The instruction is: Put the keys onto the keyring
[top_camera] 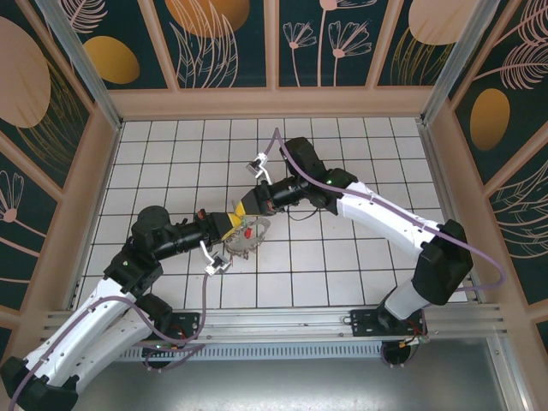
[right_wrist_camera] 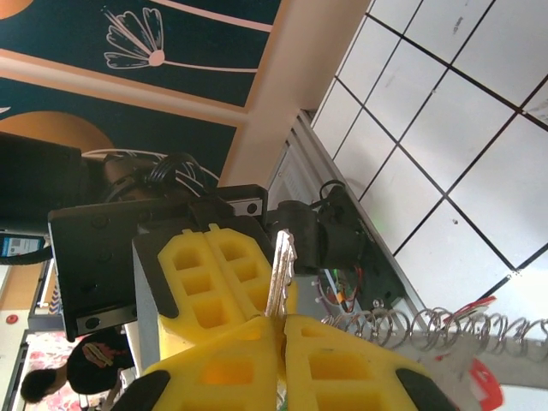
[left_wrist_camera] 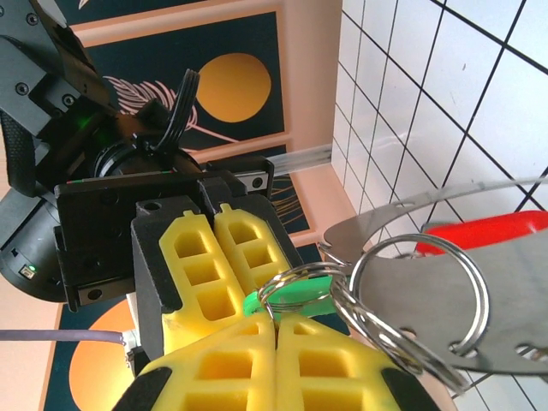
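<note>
I note both arms meeting over the middle of the tiled bench (top_camera: pixel 360 274), a little toward its left edge, with a purple cable (top_camera: pixel 273 144) arching above the right arm. The left gripper (top_camera: pixel 224 224) and right gripper (top_camera: pixel 250 205) stand tip to tip, and from above most of the bunch shows below them. The keyring (top_camera: pixel 254 238) lies just beside the left fingertips; on the right wrist camera it reads as a coiled wire loop (right_wrist_camera: pixel 437 325), cut off at the frame edge. The red tag (left_wrist_camera: pixel 488 233) is partly masked by a flat metal piece whose outline I cannot make out. The left fingers (left_wrist_camera: pixel 214 368) are pressed together at the green tag (left_wrist_camera: pixel 300 294), which sits inside the split rings (left_wrist_camera: pixel 419 308). I cannot tell whether they also pinch a ring. The right fingers (right_wrist_camera: pixel 342 368) are closed on one key (right_wrist_camera: pixel 280 270), its blade standing out of the seam.
</note>
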